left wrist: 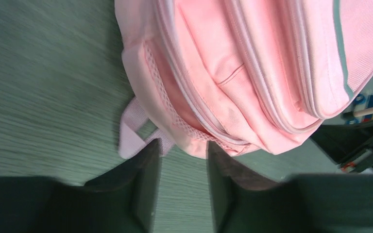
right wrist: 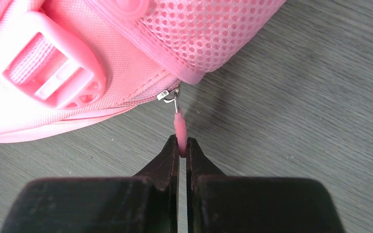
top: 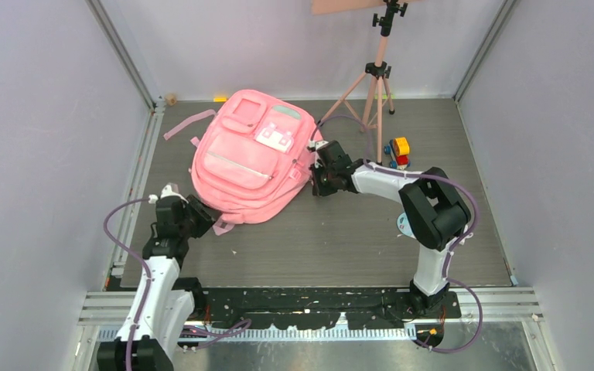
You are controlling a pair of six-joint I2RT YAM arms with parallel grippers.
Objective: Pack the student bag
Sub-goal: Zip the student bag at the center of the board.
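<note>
Pinching zipper pull [right wrist: 179, 126] on student bag [top: 247, 158], right gripper [right wrist: 182, 147]; left gripper [left wrist: 183, 156] parted

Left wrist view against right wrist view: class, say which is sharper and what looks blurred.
Left wrist view: soft throughout, the student bag and the table smeared, the left gripper a dark blur. Right wrist view: sharper, mesh holes and zipper pull crisp at the right gripper.

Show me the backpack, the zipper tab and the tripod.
backpack [top: 240, 166]: overhead view, its front panel.
zipper tab [right wrist: 179, 128]: right wrist view, its pink strip.
tripod [top: 377, 69]: overhead view, where its legs meet.
</note>
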